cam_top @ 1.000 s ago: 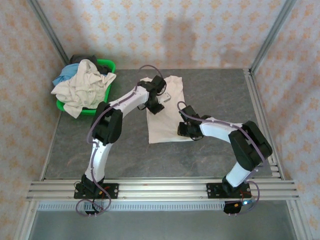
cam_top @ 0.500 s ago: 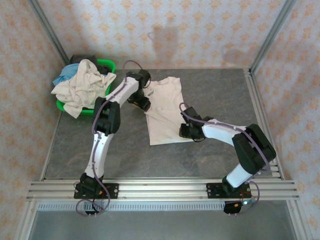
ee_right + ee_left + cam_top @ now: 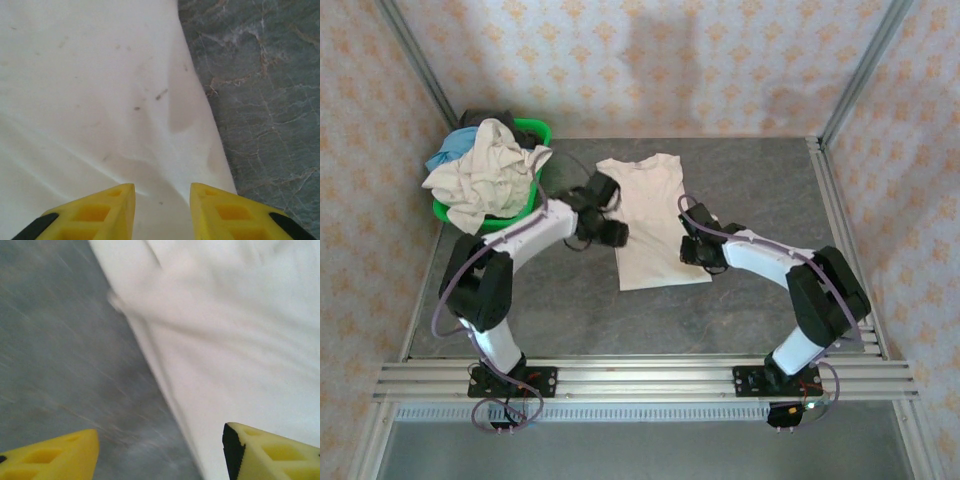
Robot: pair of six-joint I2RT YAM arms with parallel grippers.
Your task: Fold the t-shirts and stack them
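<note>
A cream-white t-shirt [image 3: 652,215] lies flat on the grey table, its sides folded in. My left gripper [image 3: 615,232] hovers at the shirt's left edge, open. In the left wrist view the left gripper [image 3: 160,457] has its yellow fingers [image 3: 272,452] wide apart, with the cloth's edge [image 3: 165,390] running between them. My right gripper [image 3: 692,247] sits over the shirt's right edge. The right wrist view shows the right gripper [image 3: 162,210] open a little, fingers [image 3: 95,212] low over the white cloth [image 3: 100,90], pinching nothing. More t-shirts are heaped at the back left: cream [image 3: 485,170], light blue [image 3: 448,153] and dark [image 3: 485,117].
The green plastic basket [image 3: 538,128] holding the heap stands at the table's back left corner. Bare grey tabletop [image 3: 760,180] lies right of the shirt and in front of it. Metal frame posts and a rail bound the table.
My left gripper opened and let go of the shirt, swung out to the upper left, then came down to the shirt's left edge. The right gripper shifted slightly up.
</note>
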